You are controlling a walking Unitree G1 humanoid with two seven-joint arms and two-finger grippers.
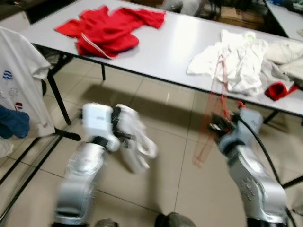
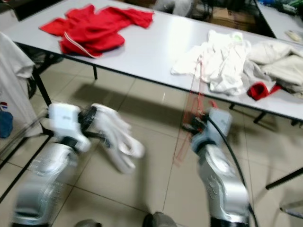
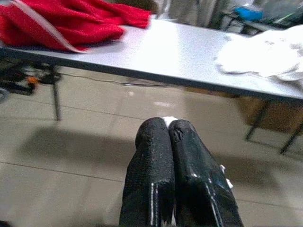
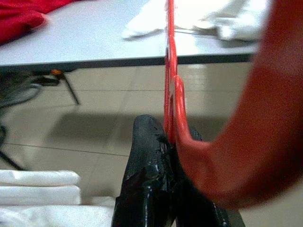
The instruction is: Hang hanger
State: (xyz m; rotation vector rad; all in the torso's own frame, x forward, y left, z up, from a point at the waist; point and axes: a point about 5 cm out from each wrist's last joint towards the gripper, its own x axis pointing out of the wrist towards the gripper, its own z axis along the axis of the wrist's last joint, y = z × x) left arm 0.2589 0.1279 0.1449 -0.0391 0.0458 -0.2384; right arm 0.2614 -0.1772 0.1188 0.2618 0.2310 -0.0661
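While the robot stands on the tiled floor beside the long grey surface (image 1: 175,47), the right tool (image 4: 173,137) is clamped on a thin red hanger (image 1: 215,106), which stands roughly upright in front of the surface edge, its wire blurred in the head views. The left tool (image 3: 169,130) has its fingers pressed together, and a bundle of white cloth (image 1: 137,142) hangs at it; whether the fingers actually pinch that cloth cannot be told for sure.

From here the likeliest trouble is the hanger twisting in the narrow grip: it is held by a slim section only, so a swing of the arm could let it pivot or slip out. The frame also stands near the surface edge and the white clothes (image 1: 239,59) piled there, and could catch on them. To the robot's left a white printed shirt (image 1: 19,80) hangs over a black rack (image 1: 28,156); if that is the hanging place, the hook could miss the rail, which cannot be seen clearly.

There are no containers; a red garment (image 1: 106,28) lies loose on the surface.
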